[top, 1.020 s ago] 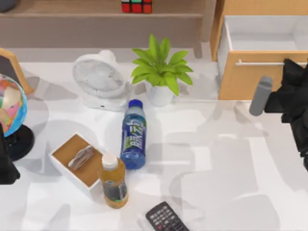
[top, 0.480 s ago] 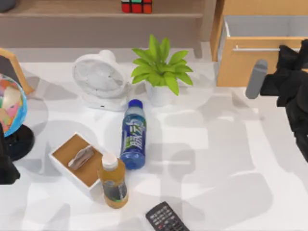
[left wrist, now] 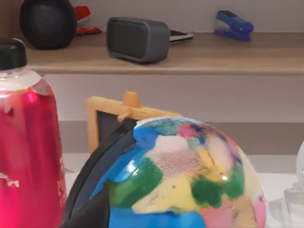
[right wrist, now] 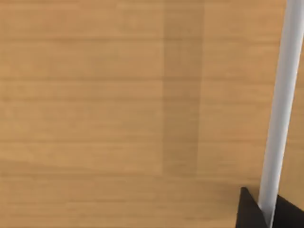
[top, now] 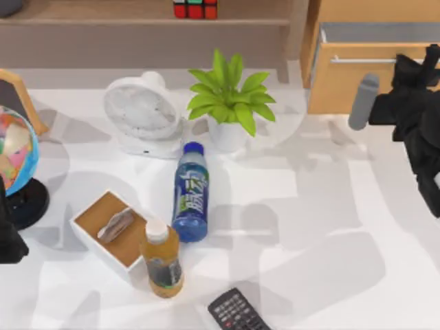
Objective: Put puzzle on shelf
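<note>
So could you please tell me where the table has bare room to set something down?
The widest bare patch is the table right of the blue bottle, between the remote and the drawer cabinet. The left half is crowded: fan, plant, tissue box, orange bottle and globe. The right hand is at the drawer front.

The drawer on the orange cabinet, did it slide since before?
Yes. The drawer has slid in toward the cabinet, away from the plant, with the right gripper at its bar handle.
</note>
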